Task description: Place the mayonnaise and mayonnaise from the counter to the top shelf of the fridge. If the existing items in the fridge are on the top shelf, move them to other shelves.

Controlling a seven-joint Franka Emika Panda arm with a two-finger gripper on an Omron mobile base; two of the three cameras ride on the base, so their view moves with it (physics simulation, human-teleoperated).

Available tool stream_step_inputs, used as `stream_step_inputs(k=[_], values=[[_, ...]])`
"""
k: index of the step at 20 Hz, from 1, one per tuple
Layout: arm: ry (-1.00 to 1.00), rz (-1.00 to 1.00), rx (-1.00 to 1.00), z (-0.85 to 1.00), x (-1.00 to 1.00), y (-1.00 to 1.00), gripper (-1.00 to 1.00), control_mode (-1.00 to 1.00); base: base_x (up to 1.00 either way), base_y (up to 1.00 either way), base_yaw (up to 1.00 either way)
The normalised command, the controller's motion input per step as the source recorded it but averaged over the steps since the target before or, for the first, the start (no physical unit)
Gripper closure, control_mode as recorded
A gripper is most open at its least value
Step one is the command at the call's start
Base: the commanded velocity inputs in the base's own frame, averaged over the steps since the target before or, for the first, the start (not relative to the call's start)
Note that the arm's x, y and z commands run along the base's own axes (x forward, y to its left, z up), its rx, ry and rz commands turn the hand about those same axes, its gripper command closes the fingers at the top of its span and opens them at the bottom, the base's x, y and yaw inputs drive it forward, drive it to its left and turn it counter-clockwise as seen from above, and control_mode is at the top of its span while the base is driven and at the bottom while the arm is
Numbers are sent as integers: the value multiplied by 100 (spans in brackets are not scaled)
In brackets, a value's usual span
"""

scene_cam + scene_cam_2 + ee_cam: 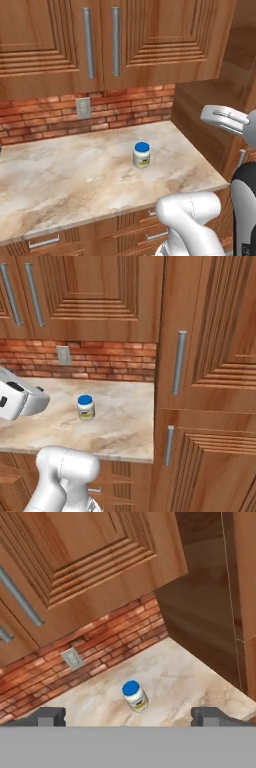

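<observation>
One mayonnaise (142,155) jar with a creamy body and blue lid stands upright on the beige marble counter (75,175), towards its right end. The right base view shows the mayonnaise (86,408) on the counter (125,423) near the tall cabinet. My gripper (129,717) hangs open and empty above the counter's front edge, well short of the mayonnaise (134,695), which sits between and beyond the two fingertips (50,716). My white hand (225,119) hovers in front of the jar. The fridge, its shelves and the existing items are out of view.
Wooden wall cabinets (102,40) with steel bar handles overhang the counter. A brick backsplash with an outlet (83,107) runs behind it. A tall wooden cabinet (210,406) bounds the counter on the right. Drawers (45,242) sit below.
</observation>
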Motion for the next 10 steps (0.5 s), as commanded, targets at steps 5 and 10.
stream_step_inputs(k=[5, 10], values=[[9, 7, 0, -7, 17, -7, -100, -100, 19, -6, 4], [12, 10, 0, -55, 10, -1, -100, -100, 0, 0, 0]])
